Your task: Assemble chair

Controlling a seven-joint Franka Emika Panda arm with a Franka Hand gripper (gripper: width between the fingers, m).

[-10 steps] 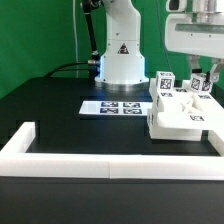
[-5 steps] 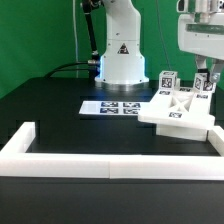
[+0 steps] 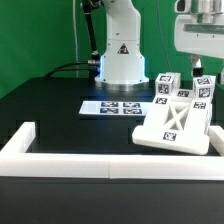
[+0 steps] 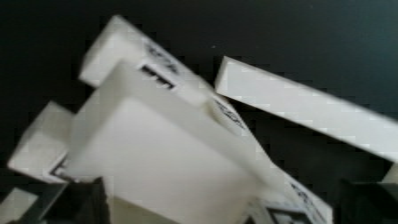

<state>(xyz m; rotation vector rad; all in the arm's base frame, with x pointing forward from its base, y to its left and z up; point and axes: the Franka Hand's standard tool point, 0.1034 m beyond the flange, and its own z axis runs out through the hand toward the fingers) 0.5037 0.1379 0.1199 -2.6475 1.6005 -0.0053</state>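
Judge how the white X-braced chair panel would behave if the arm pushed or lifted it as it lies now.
The white blocky plastic X-braced chair panel looks rigid, so it would probably move as one stiff piece. It sits tilted, leaning toward the low white barrier wall, so a push might tip or slide it. Its smooth faces may be slippery for the fingers.

Chair [image 3: 178, 122] on table's [image 3: 60, 110] right in exterior view, behind barrier wall [image 3: 110, 163]; marker board [image 3: 112, 107] to its left.

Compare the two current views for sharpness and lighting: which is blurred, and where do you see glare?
Exterior view: sharp and evenly lit, a soft sheen on the table, the chair crisp. Wrist view: the chair fills the frame, soft and blurred, its tags unreadable.
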